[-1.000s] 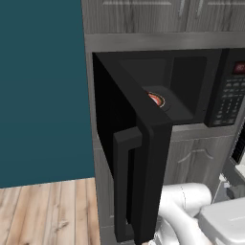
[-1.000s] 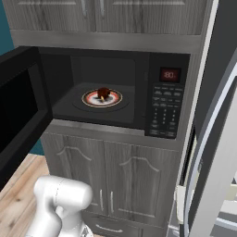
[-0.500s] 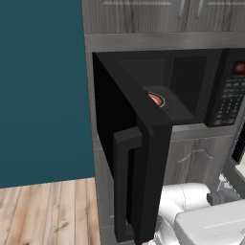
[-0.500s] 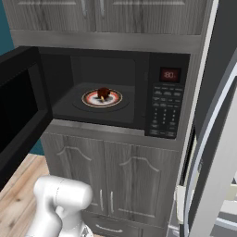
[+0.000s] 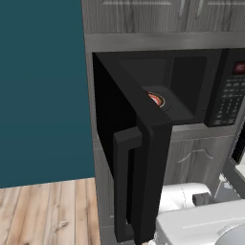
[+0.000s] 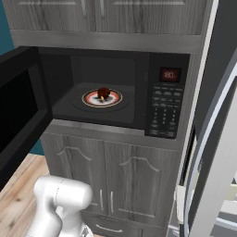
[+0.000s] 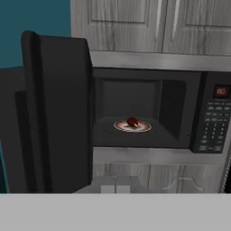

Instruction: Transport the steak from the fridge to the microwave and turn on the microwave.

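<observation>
The steak (image 6: 103, 93) (image 7: 132, 121) is a small dark red lump lying on a round orange-rimmed plate (image 6: 88, 98) (image 7: 120, 126) inside the black microwave (image 6: 167, 107) (image 7: 215, 118) (image 5: 228, 95). The microwave door (image 5: 153, 182) (image 6: 18, 111) (image 7: 58, 113) stands swung wide open to the left, its thick handle facing me. In the left base view the door edge hides most of the plate (image 5: 156, 99). My gripper (image 7: 115, 186) is shut and holds nothing, drawn back low in front of the opening, well short of the steak. The fridge (image 6: 217, 166) stands at the right with its door ajar.
Grey wood-grain cabinets (image 6: 115, 176) sit below the microwave and more (image 7: 149, 22) above it. The open fridge door's curved silver handle (image 6: 203, 152) juts out near my right side. A teal wall (image 5: 43, 86) and wooden floor (image 5: 48, 210) lie to the left.
In the left base view my arm's white link has shifted a little leftward at the lower right. The steak, plate and microwave door have not moved.
</observation>
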